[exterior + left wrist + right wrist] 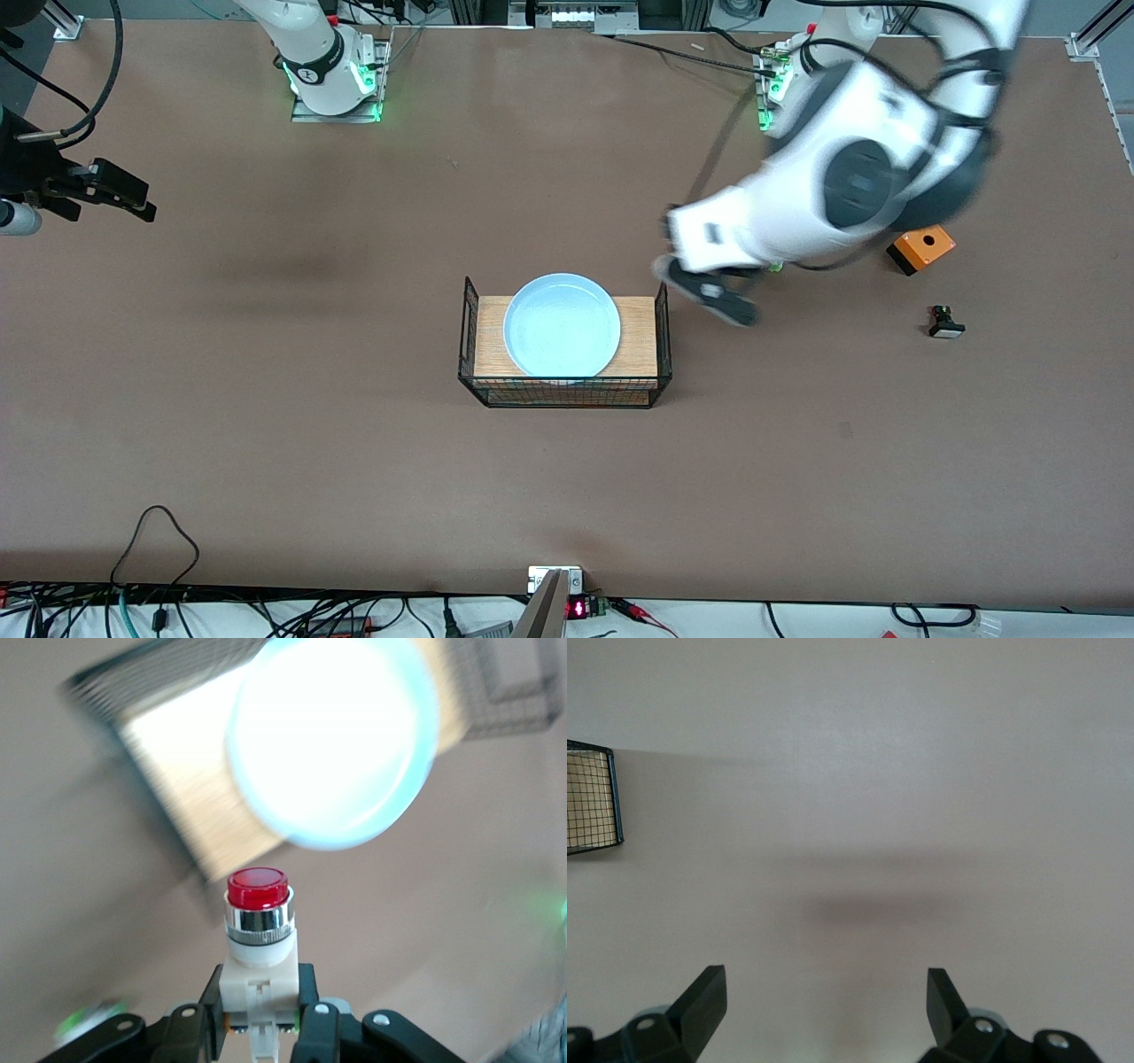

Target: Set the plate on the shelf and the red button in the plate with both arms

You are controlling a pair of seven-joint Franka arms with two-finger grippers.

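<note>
The pale light-blue plate (562, 325) lies in a black wire basket (567, 396) with a wooden floor at the table's middle. My left gripper (719, 299) hangs over the table beside the basket's end toward the left arm. In the left wrist view it (259, 997) is shut on the whitish body of the red button (258, 926), with the red cap pointing away from the fingers. The plate (332, 735) and the basket (182, 788) lie past the cap. The button is hidden in the front view. My right gripper (120, 197) (826, 992) is open and empty over bare table at the right arm's end.
An orange box with a black hole (921, 248) and a black button with a white cap (944, 323) lie at the left arm's end of the table. A corner of the basket (589, 797) shows in the right wrist view.
</note>
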